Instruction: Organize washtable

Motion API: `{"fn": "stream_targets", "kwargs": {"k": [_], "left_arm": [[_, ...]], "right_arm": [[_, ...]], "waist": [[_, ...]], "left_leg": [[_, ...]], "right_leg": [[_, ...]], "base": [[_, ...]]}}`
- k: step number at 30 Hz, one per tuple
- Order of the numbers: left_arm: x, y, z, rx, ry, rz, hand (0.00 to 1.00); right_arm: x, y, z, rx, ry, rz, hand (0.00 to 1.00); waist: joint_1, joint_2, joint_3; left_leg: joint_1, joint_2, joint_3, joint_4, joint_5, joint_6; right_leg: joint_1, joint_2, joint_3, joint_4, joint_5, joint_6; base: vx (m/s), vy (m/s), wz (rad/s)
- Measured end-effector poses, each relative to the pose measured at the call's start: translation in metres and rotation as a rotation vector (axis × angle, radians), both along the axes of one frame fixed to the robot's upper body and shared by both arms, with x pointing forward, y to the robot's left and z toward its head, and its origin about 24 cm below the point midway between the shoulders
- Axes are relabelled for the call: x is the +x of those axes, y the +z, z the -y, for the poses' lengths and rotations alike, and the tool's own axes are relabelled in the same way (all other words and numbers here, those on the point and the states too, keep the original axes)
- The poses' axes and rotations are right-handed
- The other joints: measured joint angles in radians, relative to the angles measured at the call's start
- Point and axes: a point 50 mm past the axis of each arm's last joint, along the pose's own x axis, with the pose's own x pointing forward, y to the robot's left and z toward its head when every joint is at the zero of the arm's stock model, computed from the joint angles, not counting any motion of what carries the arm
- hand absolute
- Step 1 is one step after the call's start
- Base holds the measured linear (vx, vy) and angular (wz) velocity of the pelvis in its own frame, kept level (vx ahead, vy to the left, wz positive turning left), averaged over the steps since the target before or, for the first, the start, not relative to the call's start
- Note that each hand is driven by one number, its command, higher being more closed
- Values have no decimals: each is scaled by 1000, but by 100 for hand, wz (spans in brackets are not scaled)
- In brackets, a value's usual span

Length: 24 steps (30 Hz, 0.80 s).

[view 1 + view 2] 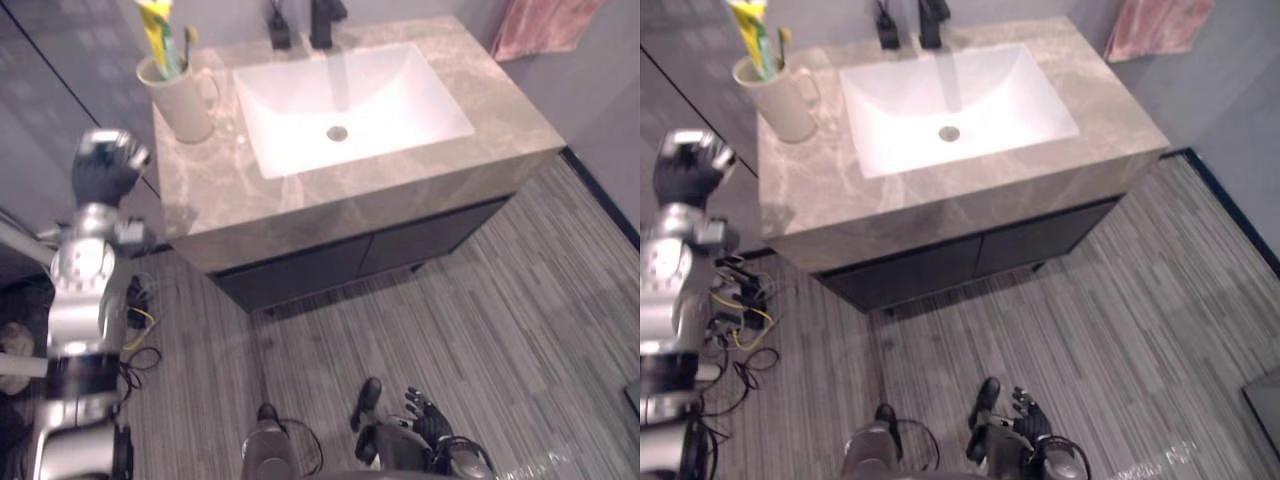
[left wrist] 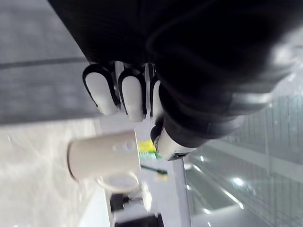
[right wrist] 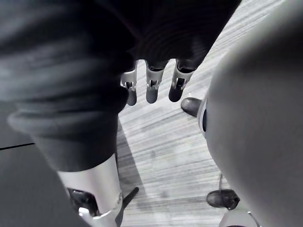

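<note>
Left eye: the mug (image 1: 185, 100), with a yellow tube (image 1: 155, 30) and a brush (image 1: 188, 45) in it, stands upright at the counter's (image 1: 400, 190) far-left corner, beside the sink (image 1: 350, 100). My left hand (image 1: 105, 165) hangs off the counter's left edge, near the mug but apart.

Right eye: same layout. My right hand (image 1: 1032, 420) hangs low over the floor (image 1: 1140, 300), idle.

Left wrist: fingers (image 2: 133, 94) curled in, holding nothing, mug beyond them. I'd uncurl first, come in from the side, wrap the body below the rim and keep it upright.

Right wrist: fingers relaxed, empty.
</note>
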Motion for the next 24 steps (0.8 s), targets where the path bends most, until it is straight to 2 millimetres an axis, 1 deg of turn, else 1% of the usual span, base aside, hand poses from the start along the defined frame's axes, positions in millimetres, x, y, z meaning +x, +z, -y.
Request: {"fn": "stream_targets", "kwargs": {"k": [2,3,4,5,6,7,8,9,11,12,13,14,15,16,17,18,19,20,21,22,23,24], "left_arm": [[-36,-49,-9,-94,116,-105,100],[-43,-61,-9,-118,137,-136,100],[-55,-82,-5,-157,164,-197,100],[-65,-95,0,-187,181,-233,100],[-82,-116,6,-228,218,-296,100],[-90,-126,9,-256,238,-327,100],[-107,-145,16,-311,272,-387,100],[-120,-160,25,-358,294,-438,100],[-137,-181,34,-424,316,-520,100],[-148,-194,37,-454,328,-574,100],[-159,-210,42,-498,347,-641,100],[-165,-220,44,-525,357,-678,100],[-181,-239,50,-585,380,-763,0],[-192,-256,57,-639,390,-838,0],[-197,-264,61,-662,386,-875,0],[-206,-278,67,-699,390,-946,0],[-210,-284,70,-715,392,-978,0],[-220,-296,77,-749,399,-1052,0],[-228,-303,82,-767,398,-1104,0],[-240,-312,89,-785,395,-1178,0],[-252,-319,95,-810,409,-1239,0],[-256,-322,97,-818,413,-1262,0]], "right_arm": [[-7,-6,9,-14,-39,-43,0],[-10,-8,11,-19,-49,-57,0],[-16,-11,16,-24,-74,-86,0],[-19,-13,20,-30,-88,-104,0],[-23,-15,23,-38,-95,-125,0],[-24,-16,23,-41,-96,-133,0],[-27,-17,24,-48,-92,-145,0],[-30,-19,26,-54,-88,-162,0],[-34,-19,30,-59,-111,-171,0],[-35,-19,32,-62,-122,-171,0],[-34,-18,36,-68,-135,-167,0],[-33,-17,38,-71,-140,-163,0],[-29,-16,40,-74,-152,-150,0],[-29,-15,42,-78,-166,-147,0],[-30,-15,44,-80,-177,-148,0],[-29,-14,47,-80,-203,-146,0],[-29,-14,48,-81,-211,-147,0],[-29,-14,51,-82,-238,-146,0],[-29,-14,52,-83,-254,-145,0],[-31,-14,53,-83,-276,-150,0],[-33,-15,53,-74,-309,-157,0],[-33,-16,51,-64,-318,-158,0]], "waist": [[7,22,-27],[12,26,-34],[26,33,-42],[30,38,-44],[33,40,-48],[35,40,-50],[45,39,-52],[52,37,-53],[54,37,-53],[52,38,-55],[55,37,-57],[55,36,-57],[53,38,-58],[46,17,-71],[47,16,-72],[47,14,-74],[47,12,-72],[49,11,-72],[48,22,-74],[47,35,-72],[34,29,-76],[21,25,-79]], "left_leg": [[57,-5,-6,-39,4,-5],[68,-8,-12,-48,5,-7],[86,-10,-19,-55,5,-7],[95,-10,-28,-57,5,-7],[110,-11,-34,-60,5,-6],[118,-11,-34,-61,5,-6],[132,-12,-38,-66,5,-6],[136,-12,-50,-66,5,-6],[144,-12,-70,-66,4,1],[145,-12,-79,-65,1,12],[148,-10,-73,-58,-11,48],[147,-8,-59,-48,-22,91],[147,0,4,-38,-46,205],[151,12,72,-41,-63,260],[155,18,99,-48,-64,261],[156,36,154,-48,-64,260],[154,44,175,-41,-63,260],[144,58,197,-19,-60,256],[142,66,196,-3,-45,250],[145,63,189,-8,28,239],[158,39,182,-44,62,177],[167,23,179,-77,70,161]], "right_leg": [[49,6,-5,-13,-11,8],[60,7,-7,-20,-12,9],[86,10,-15,-33,-13,11],[104,13,-23,-41,-14,12],[128,20,-29,-50,-17,16],[137,21,-29,-53,-18,17],[156,22,-35,-61,-21,23],[168,22,-46,-61,-27,28],[193,18,-75,-59,-40,34],[204,11,-90,-54,-51,34],[212,2,-106,-40,-63,34],[214,-4,-111,-31,-70,39],[215,-17,-127,-16,-78,42],[222,-34,-151,-16,-84,42],[225,-43,-163,-21,-84,42],[229,-53,-186,-29,-85,43],[229,-57,-196,-29,-87,45],[231,-64,-218,-24,-92,51],[238,-67,-235,-19,-97,55],[258,-73,-253,-13,-103,66],[271,-86,-274,-15,-103,83],[278,-91,-281,-21,-103,89]], "base": [[117,4,11],[112,-7,17],[104,-18,21],[107,-45,28],[80,-45,20],[75,-38,15],[72,-19,18],[63,-18,29],[34,-18,42],[24,20,44],[11,34,36],[3,39,35],[9,-23,54],[19,-31,61],[33,-6,67],[24,36,46],[32,58,53],[49,57,47],[69,97,57],[56,131,61],[36,115,61],[59,123,72]]}}
